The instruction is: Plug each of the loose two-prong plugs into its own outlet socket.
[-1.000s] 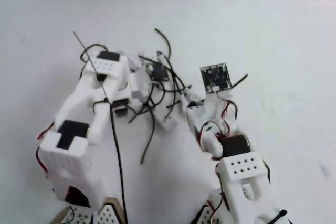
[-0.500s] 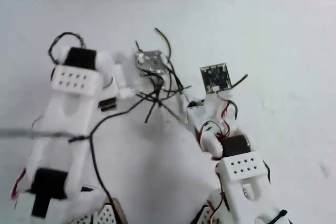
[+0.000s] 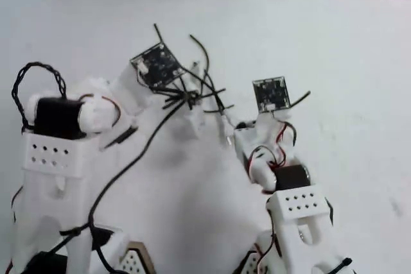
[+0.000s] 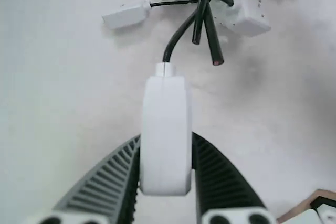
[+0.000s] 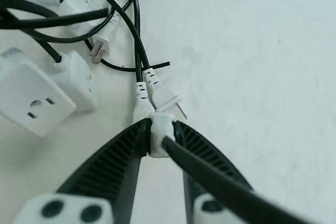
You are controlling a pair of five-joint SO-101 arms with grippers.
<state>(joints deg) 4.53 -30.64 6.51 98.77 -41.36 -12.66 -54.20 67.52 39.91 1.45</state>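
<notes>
Well, on the white table (image 3: 359, 62) both arms point into a tangle of black cords (image 3: 186, 94). The left gripper (image 4: 165, 142) clamps a white block (image 4: 165, 124), its long axis in line with the jaws and its cord end towards the pile. A face-up socket (image 5: 29, 103) lies near the right gripper (image 5: 161, 126), probably the nearer arm, which pinches a white plug (image 5: 159, 139). A loose plug (image 5: 168, 99) lies just beyond.
</notes>
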